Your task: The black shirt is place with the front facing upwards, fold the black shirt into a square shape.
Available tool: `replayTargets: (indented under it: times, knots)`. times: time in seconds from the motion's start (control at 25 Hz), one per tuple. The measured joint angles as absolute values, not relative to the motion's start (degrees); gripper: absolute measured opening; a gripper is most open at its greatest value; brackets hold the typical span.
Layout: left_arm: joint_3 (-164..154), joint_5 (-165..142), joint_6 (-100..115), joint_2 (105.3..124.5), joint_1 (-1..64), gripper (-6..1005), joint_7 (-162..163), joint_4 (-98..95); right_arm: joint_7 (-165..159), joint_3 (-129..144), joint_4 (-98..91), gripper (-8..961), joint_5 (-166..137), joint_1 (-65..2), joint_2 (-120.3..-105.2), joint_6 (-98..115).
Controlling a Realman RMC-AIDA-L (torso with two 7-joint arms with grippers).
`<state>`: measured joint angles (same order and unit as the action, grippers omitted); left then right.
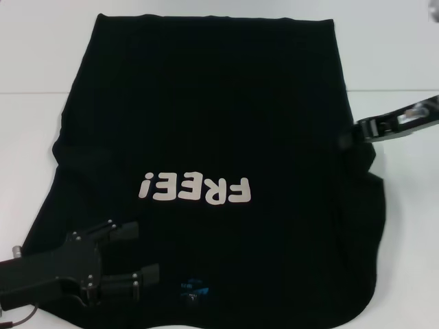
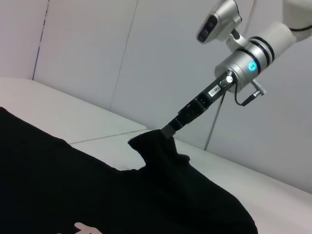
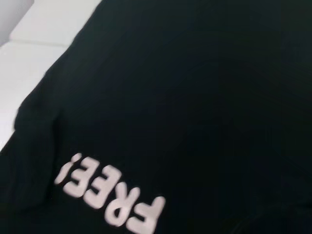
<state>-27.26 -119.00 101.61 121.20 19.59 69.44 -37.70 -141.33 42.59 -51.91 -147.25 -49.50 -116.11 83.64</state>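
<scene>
The black shirt (image 1: 219, 103) lies spread on the white table, front up, its pale "FREE!" letters (image 1: 195, 190) upside down to me and a small blue neck label (image 1: 194, 284) near the front edge. My left gripper (image 1: 140, 253) hovers open over the shirt's near left corner, beside the label. My right gripper (image 1: 350, 133) is at the shirt's right edge. In the left wrist view the right gripper (image 2: 168, 130) is shut on a raised peak of the shirt (image 2: 97, 195). The right wrist view shows the shirt (image 3: 195, 97) and its letters (image 3: 109, 195).
The white table (image 1: 41, 55) shows bare to the left, behind and to the right of the shirt, with a seam line across it. A pale wall stands behind the table (image 2: 87, 122) in the left wrist view.
</scene>
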Motion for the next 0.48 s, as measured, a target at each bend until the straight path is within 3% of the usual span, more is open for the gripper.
replayTargets:
  times: [0.48]
  knots:
    - [-27.2,-119.0,100.9,121.10,19.6,952,69.4,-37.7,-139.3,48.1,-49.3,47,-146.5,-51.9,-118.38,83.0]
